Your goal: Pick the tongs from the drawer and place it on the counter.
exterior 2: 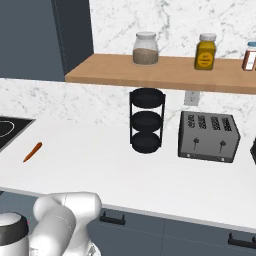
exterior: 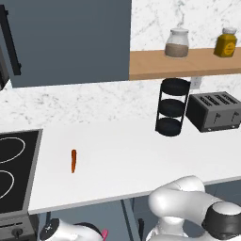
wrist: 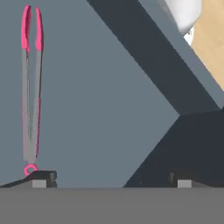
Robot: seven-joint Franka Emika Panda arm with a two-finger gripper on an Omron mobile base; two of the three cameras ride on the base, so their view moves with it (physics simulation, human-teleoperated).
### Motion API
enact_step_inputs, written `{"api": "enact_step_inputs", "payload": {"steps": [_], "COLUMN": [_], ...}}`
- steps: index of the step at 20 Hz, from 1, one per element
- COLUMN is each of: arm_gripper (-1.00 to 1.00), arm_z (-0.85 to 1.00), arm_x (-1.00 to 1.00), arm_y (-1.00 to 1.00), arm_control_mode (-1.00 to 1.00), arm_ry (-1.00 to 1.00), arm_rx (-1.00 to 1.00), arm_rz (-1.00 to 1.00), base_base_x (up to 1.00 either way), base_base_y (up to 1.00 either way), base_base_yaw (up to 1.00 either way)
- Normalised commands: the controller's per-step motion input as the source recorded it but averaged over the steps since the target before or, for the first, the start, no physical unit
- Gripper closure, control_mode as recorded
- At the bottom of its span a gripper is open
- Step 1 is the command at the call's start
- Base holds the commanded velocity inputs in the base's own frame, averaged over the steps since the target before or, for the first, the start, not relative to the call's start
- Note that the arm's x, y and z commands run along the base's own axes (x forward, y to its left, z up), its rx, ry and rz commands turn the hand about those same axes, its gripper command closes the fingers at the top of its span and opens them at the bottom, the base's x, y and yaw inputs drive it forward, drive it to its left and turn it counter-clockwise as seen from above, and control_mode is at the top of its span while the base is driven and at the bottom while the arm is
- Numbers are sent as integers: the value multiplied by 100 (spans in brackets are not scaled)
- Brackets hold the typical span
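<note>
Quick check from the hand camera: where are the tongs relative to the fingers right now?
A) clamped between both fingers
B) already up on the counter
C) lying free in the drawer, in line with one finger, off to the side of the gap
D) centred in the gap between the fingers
C: the tongs lie flat on the grey drawer floor, their ring end just above one of the fingers, while the gripper stands wide open.

My end effector (wrist: 111,179) with dark tips, bright pink and grey tongs (wrist: 30,87) against the plain slate-grey drawer floor (wrist: 100,109), plain white desk (exterior: 141,155), orange carrot stick (exterior: 73,161) beside the black hob (exterior: 14,169), grey toaster (exterior: 214,111), grey-veined white marble wall (exterior 2: 150,17) above the brown wooden shelf (exterior 2: 165,72)
</note>
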Motion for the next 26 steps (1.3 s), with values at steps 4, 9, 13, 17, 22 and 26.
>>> {"api": "enact_step_inputs", "payload": {"steps": [4, 9, 13, 17, 22, 26], "arm_gripper": [-100, -100, -100, -100, -100, -100], "arm_z": [2, 7, 0, -8, -10, -21], "arm_x": [4, 46, 20, 38, 19, 13], "arm_y": [-1, -9, -2, 0, 0, -10], "arm_control_mode": [-100, -100, -100, -100, -100, -100], "arm_ry": [-51, -8, 5, 0, 0, 0], "arm_rx": [-38, -15, 0, 1, 3, 11], "arm_rz": [-27, 2, 5, 10, 18, 21], "base_base_x": [0, 0, 0, 0, 0, 0], "base_base_y": [0, 0, 0, 0, 0, 0], "base_base_yaw": [0, 0, 0, 0, 0, 0]}}
